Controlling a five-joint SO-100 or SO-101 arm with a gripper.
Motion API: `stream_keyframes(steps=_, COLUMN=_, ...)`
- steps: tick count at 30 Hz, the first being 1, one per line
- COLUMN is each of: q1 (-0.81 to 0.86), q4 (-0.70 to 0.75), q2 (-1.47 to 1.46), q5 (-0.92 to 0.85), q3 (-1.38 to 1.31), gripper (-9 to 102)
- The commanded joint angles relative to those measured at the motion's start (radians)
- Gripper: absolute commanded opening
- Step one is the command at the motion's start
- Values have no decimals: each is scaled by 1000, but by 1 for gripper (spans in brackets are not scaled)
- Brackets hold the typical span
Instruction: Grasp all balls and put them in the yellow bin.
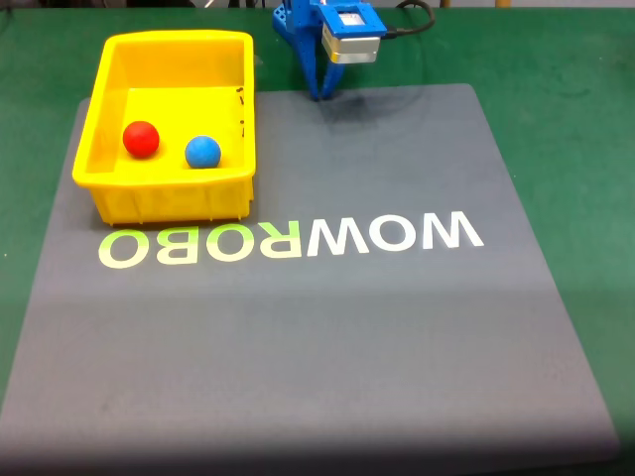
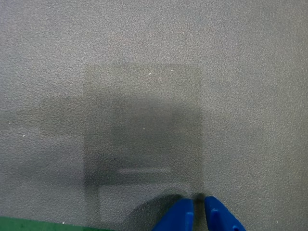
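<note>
The yellow bin (image 1: pixel 109 193) stands at the back left of the grey mat in the fixed view. Inside it lie a red ball (image 1: pixel 141 138) and, to its right, a blue ball (image 1: pixel 202 152), a little apart. My blue gripper (image 1: pixel 323 96) points down at the mat's far edge, right of the bin, with nothing in it. In the wrist view its two blue fingertips (image 2: pixel 180 214) come in from the bottom edge almost touching, so the gripper (image 2: pixel 198 208) is shut over bare mat.
A grey mat (image 1: pixel 327 347) with WOWROBO lettering (image 1: pixel 288 238) covers a green table (image 1: pixel 556 69). A black cable (image 1: pixel 417 20) runs off behind the arm. A strip of green table (image 2: pixel 38 225) shows at the wrist view's bottom left.
</note>
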Motion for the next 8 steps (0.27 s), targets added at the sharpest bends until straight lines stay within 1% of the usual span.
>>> stream_keyframes(steps=1, q1=9, q4=17, q2=2, q5=-12, q3=32, gripper=0)
stream_keyframes(steps=8, q1=11, q4=17, q2=0, q5=3, q3=32, gripper=0)
